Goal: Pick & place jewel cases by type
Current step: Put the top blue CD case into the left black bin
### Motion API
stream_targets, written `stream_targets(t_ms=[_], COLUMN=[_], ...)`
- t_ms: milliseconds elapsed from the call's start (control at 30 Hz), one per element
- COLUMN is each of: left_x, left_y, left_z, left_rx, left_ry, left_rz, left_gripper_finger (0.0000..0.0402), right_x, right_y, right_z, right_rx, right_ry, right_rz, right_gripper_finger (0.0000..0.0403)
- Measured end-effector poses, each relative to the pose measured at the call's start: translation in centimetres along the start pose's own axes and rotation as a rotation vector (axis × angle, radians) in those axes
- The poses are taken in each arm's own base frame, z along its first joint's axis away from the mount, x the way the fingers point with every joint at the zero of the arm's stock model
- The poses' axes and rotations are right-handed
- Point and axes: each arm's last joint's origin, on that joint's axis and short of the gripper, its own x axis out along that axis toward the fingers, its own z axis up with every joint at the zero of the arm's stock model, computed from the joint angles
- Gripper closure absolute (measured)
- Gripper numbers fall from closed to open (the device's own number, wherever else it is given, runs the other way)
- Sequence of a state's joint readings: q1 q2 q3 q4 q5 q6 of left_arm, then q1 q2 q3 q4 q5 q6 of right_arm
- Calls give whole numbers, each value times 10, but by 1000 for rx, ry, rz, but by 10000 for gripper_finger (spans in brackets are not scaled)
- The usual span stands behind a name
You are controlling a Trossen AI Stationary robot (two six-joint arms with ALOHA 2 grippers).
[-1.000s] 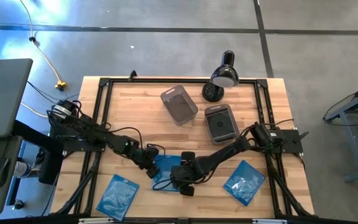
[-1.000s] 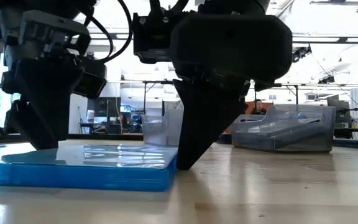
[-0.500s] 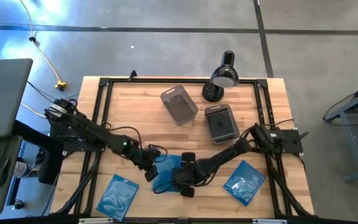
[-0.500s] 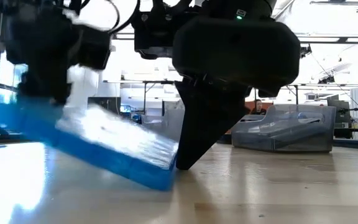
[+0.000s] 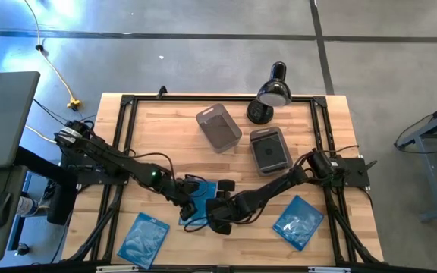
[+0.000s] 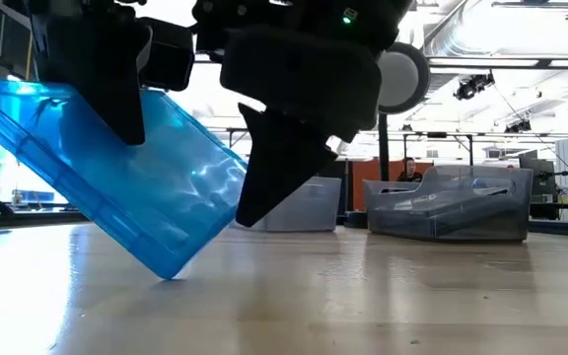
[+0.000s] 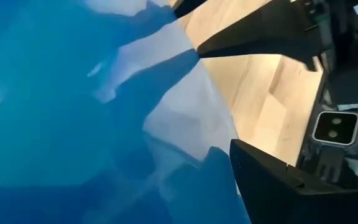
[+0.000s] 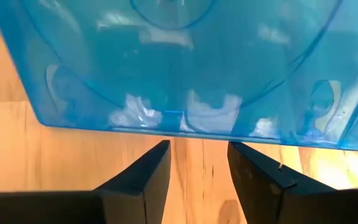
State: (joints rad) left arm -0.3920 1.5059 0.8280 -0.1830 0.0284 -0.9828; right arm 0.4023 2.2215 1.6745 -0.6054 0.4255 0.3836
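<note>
A glossy blue jewel case [image 6: 136, 187] stands steeply tilted near the table's front middle [image 5: 205, 189]. It fills the left wrist view [image 7: 55, 112]. My left gripper [image 5: 188, 201] grips its left side. My right gripper [image 8: 199, 149] is open, fingers pointing down beside the case's low right edge [image 6: 249, 207]. I cannot tell if it touches. Two more blue cases lie flat at the near left [image 5: 143, 239] and near right [image 5: 298, 221]. A dark case lies in the right-hand tub. My left gripper holds the blue case by its raised left part [image 6: 87, 108], pinched between the fingers, one dark finger [image 7: 272, 186] showing against the blue. It comes from above and the table's left. The case hangs tilted, its lowest corner [image 6: 166, 274] at or just above the wood.
Two smoky grey tubs stand at the far middle [image 5: 218, 127] and right of it [image 5: 270, 149], also behind in the low view [image 6: 452, 202]. A black dome lamp [image 5: 273, 91] is at the far edge. Bare wood lies between the tubs and the arms.
My left gripper has risen with the blue case's left side. The case went from lying flat to steeply tilted, its right edge staying low beside my right gripper. My right gripper's fingertips have come up off the table and shifted slightly toward the table's left.
</note>
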Motion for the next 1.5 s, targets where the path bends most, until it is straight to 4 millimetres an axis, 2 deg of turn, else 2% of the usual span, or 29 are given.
stream_targets(t_ms=[133,300,433,533,667,800,933,1033,1133,1267,1433,1500], left_x=[0,0,-1,-1,-6,-21,-51,-80,-107,-129,-116,-112], left_y=[0,0,0,6,19,20,24,32,44,66,97,102], left_z=[0,0,4,12,39,78,123,154,176,196,196,195], left_rx=[13,46,69,48,55,153,213,178,117,16,-133,-157], left_ry=[1,3,-8,-14,-76,-160,-254,-327,-376,-456,-449,-459], left_rz=[1,-7,-18,-12,27,21,112,215,324,383,482,520], left_gripper_finger=[230,294,332,337,328,328,328,328,328,328,328,328], right_x=[0,-5,-19,-36,-67,-100,-129,-145,-153,-155,-154,-154], right_y=[0,5,5,4,-3,-14,-26,-31,-31,-28,-27,-27], right_z=[0,-4,-8,-12,-17,-22,-25,-27,-28,-29,-32,-32], right_rx=[-2,-25,-55,-82,-110,-79,-7,35,53,45,21,10], right_ry=[7,20,55,80,107,105,70,37,10,7,13,16], right_rz=[6,12,-10,-47,-103,-199,-284,-310,-320,-314,-320,-316], right_gripper_finger=[249,249,249,249,249,249,249,249,250,249,249,249])
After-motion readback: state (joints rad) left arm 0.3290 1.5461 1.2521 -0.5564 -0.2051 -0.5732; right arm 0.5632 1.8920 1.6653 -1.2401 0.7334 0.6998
